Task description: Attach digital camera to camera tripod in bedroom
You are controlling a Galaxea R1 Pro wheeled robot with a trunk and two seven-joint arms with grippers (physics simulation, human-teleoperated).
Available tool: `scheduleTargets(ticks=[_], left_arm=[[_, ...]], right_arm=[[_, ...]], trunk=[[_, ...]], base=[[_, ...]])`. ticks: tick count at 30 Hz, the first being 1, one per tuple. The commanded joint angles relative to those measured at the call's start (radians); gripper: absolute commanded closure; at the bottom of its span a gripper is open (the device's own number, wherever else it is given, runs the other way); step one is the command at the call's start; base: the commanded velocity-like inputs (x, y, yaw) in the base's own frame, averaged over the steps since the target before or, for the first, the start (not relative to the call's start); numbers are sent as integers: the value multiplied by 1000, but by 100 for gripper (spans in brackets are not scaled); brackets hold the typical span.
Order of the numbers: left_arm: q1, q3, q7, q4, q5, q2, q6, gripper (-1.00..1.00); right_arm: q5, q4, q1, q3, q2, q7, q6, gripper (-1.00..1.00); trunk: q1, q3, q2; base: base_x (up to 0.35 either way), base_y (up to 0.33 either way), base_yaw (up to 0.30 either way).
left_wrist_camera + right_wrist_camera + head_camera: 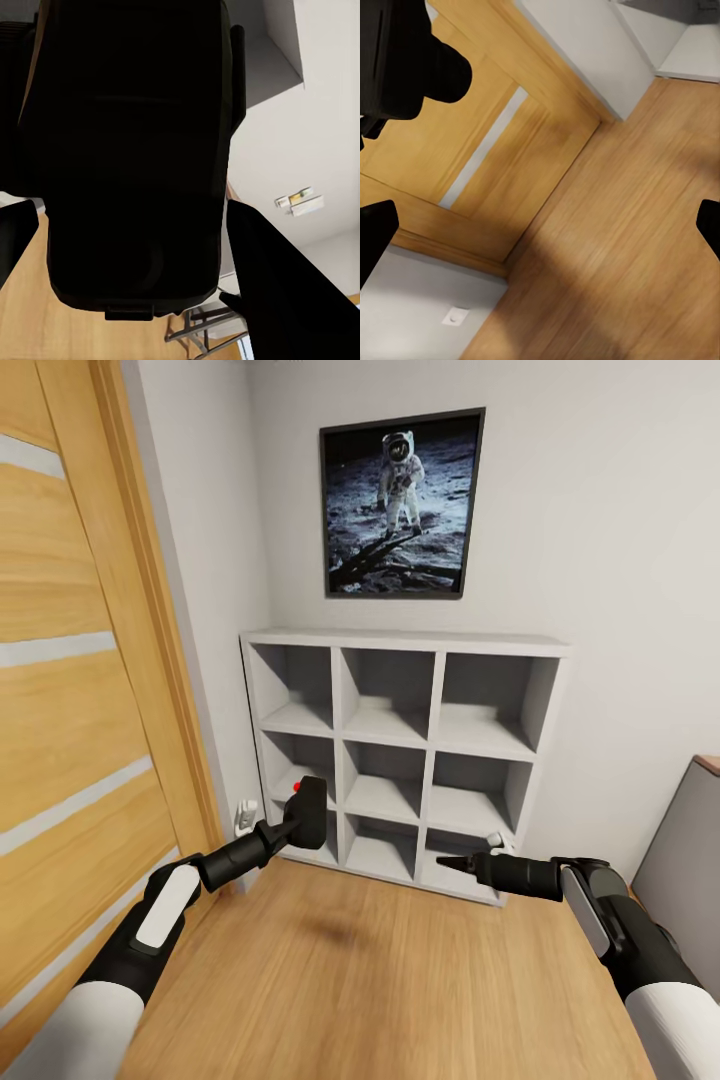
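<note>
The digital camera [309, 812], a small black box with a red button on top, hangs in front of the shelf's lower left cubby, with my left gripper [300, 822] shut on it. In the left wrist view the camera's dark body [135, 150] sits between the two fingers [289, 292]. Past it I see thin grey bars [201, 328] that look like the camera tripod's legs. My right gripper [452, 863] hovers over the floor before the shelf's lower right cubby. It is open and holds nothing, its fingertips [375, 234] far apart at the frame's sides.
A white cube shelf [405, 645] stands against the wall under a framed astronaut picture [402, 503]. A wooden door [70, 690] runs along the left and a grey cabinet [685, 850] stands at the right. Light wood floor [380, 980] lies ahead.
</note>
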Motion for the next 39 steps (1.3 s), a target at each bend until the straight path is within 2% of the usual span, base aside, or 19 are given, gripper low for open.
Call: scheduleTargets(ticks=[1, 39], left_arm=[[-1, -1, -1, 3, 6, 1, 4, 100], [-1, -1, -1, 13, 6, 1, 4, 100]], right_arm=[[0, -1, -1, -1, 0, 3, 4, -100], [1, -1, -1, -1, 1, 2, 5, -100]], trunk=[[-4, 2, 7], [-150, 121, 273]], base=[[0, 0, 0], [0, 0, 0]])
